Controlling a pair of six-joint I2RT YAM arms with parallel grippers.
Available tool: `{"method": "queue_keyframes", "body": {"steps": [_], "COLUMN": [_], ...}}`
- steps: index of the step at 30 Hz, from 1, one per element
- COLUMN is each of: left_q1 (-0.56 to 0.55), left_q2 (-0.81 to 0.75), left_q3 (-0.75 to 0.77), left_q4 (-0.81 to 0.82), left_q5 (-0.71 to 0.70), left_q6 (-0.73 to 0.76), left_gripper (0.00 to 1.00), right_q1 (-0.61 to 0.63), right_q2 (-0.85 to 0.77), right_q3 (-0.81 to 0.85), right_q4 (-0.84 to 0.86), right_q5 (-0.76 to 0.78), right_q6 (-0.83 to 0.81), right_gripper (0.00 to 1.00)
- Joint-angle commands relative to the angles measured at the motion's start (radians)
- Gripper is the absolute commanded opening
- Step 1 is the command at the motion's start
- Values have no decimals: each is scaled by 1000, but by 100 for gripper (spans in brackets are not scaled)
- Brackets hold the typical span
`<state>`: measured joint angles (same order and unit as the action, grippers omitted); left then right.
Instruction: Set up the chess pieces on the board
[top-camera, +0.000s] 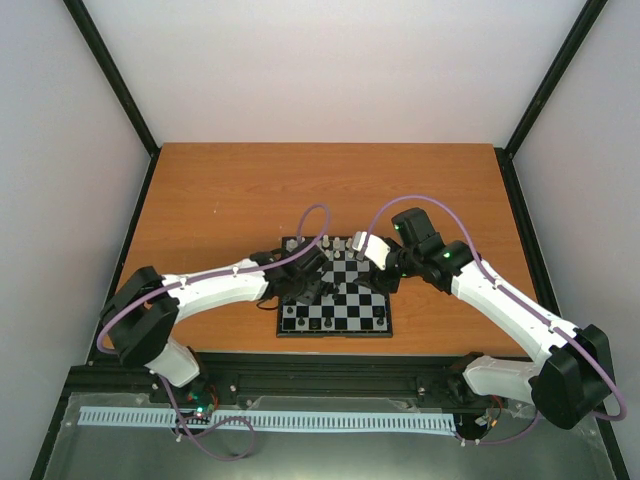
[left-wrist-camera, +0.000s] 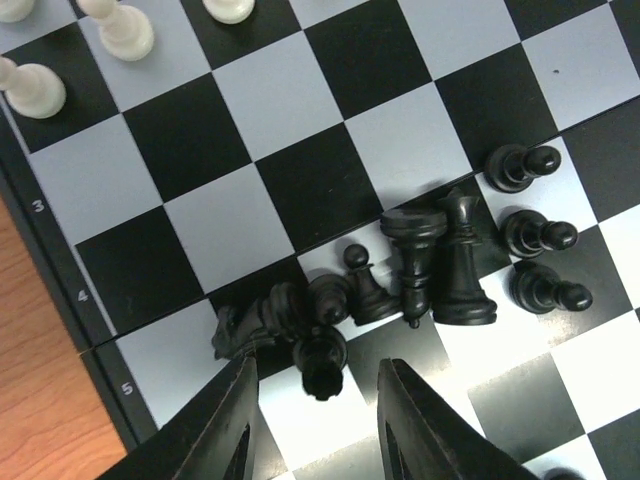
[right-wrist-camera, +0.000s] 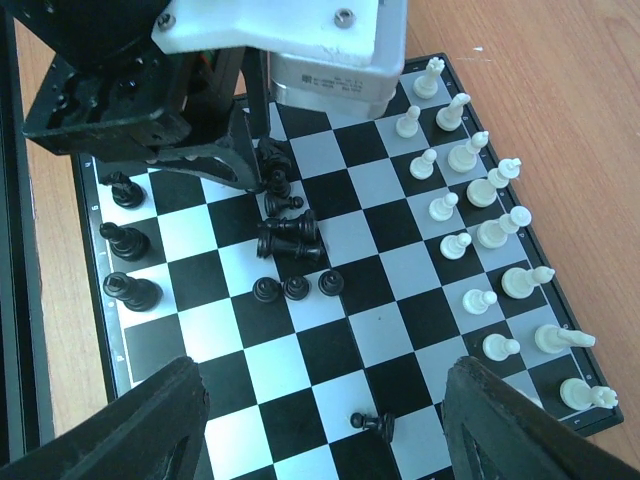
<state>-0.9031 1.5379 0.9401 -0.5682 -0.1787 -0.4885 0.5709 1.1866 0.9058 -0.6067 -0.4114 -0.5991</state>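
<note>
Orange counter (top-camera: 220, 190); black pieces (left-wrist-camera: 425, 265) heaped mid board (top-camera: 345, 333), so left fingers (left-wrist-camera: 232, 430) stand part-open, lined up on one upright piece (left-wrist-camera: 320, 368), not gripping; right fingers (right-wrist-camera: 140, 420) wide, empty.

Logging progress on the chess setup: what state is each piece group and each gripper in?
white pieces: upright, two rows along one edge of the board
black heap: bunched mid-board, several toppled
three black pieces: upright along the opposite edge
lone black pawn: lying on its side
left gripper: open, tips at the heap
right gripper: wide open, empty
</note>
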Motion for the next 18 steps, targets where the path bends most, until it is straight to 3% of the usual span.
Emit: {"method": "queue_keyframes", "body": {"steps": [1,18], "left_q1": [6,3], "left_q2": [35,70], "left_q3": [51,68], "left_q4": [34,0], "left_q5": [31,19], "left_q6": [25,22], "left_gripper": [36,12], "right_q1": [-8,-11], "right_q2": [-1,1], "right_q3": [-1,-1], "right_q4": [-2,-4], "right_q5": [-12,-12], "right_q6": [-9,-12], "right_gripper": [65,65]}}
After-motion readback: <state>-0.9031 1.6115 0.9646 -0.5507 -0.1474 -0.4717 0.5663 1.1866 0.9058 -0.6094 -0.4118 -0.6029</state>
